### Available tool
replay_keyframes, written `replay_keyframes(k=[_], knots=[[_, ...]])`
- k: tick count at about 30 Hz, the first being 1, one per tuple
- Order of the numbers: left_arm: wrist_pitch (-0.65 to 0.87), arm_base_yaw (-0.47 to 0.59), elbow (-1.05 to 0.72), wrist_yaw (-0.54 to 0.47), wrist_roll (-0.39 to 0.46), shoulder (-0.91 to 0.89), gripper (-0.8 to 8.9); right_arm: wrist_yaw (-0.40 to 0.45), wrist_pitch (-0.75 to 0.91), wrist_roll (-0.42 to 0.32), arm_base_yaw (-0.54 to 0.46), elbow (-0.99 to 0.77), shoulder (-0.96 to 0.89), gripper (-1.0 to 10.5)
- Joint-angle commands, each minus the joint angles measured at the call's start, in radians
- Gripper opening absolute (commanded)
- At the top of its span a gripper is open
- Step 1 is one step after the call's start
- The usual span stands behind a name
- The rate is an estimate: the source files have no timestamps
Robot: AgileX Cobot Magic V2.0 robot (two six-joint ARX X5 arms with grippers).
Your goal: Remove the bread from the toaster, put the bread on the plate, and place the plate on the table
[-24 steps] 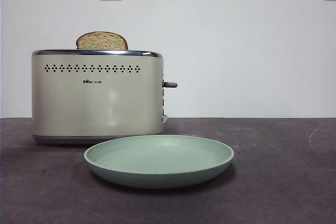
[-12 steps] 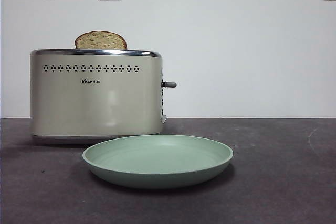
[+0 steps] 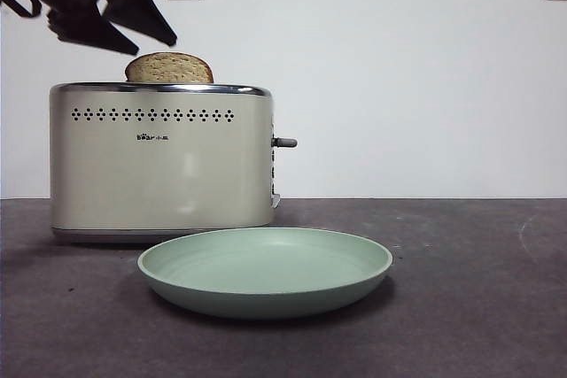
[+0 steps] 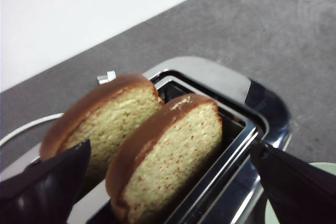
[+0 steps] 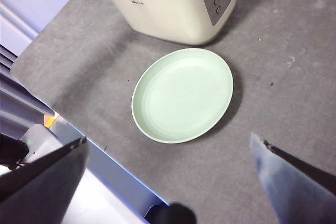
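Left gripper sat at the upper left of the front view, above and just left of the toaster, jaws spread apart, nothing between them, not touching the slices. In its wrist view, left gripper jaws stood wide on either side of the toaster slots. Two slices stood upright in the slots, side by side: the bread in one slot, a second slice in the other slot next to it. Front view showed only one domed brown top, the bread, poking above the chrome rim; could not tell there which slice it was. Grey lever stuck out on the toaster's right side. The plate lay flat and empty on the table, just in front of the toaster and to its right. Right gripper hung high over the table, jaws wide apart and empty, the plate and toaster well below it.
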Motion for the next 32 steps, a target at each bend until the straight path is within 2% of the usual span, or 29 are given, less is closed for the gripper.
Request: replay_keyframes(k=[1, 4, 11, 15, 23, 28, 32], knots=[[0.018, -0.008, -0.002, -0.014, 0.023, 0.027, 6.25, 0.001, -0.008, 0.0, 0.002, 0.002, -0.002, 6.9], [0.018, -0.013, -0.002, -0.014, 0.023, 0.05, 5.9, 0.001, -0.018, 0.0, 0.002, 0.002, -0.002, 6.9], [0.008, -0.019, -0.002, -0.016, 0.022, 0.058, 1.43, 0.0, -0.018, 0.0, 0.002, 0.002, -0.002, 6.9], [-0.015, -0.019, -0.002, -0.014, 0.019, 0.058, -0.1, 0.0, -0.019, 0.0, 0.002, 0.002, -0.002, 6.9], [-0.008, -0.019, 0.007, -0.014, 0.012, 0.056, -0.08, 0.0, -0.021, 0.0, 0.002, 0.002, -0.002, 6.9], [-0.03, -0.019, 0.071, -0.013, -0.031, 0.048, -0.08, 0.0, -0.023, 0.0, 0.002, 0.002, -0.002, 6.9], [-0.07, -0.019, 0.151, -0.011, -0.034, 0.033, -0.08, 0.0, -0.023, 0.0, 0.002, 0.002, -0.002, 6.9]])
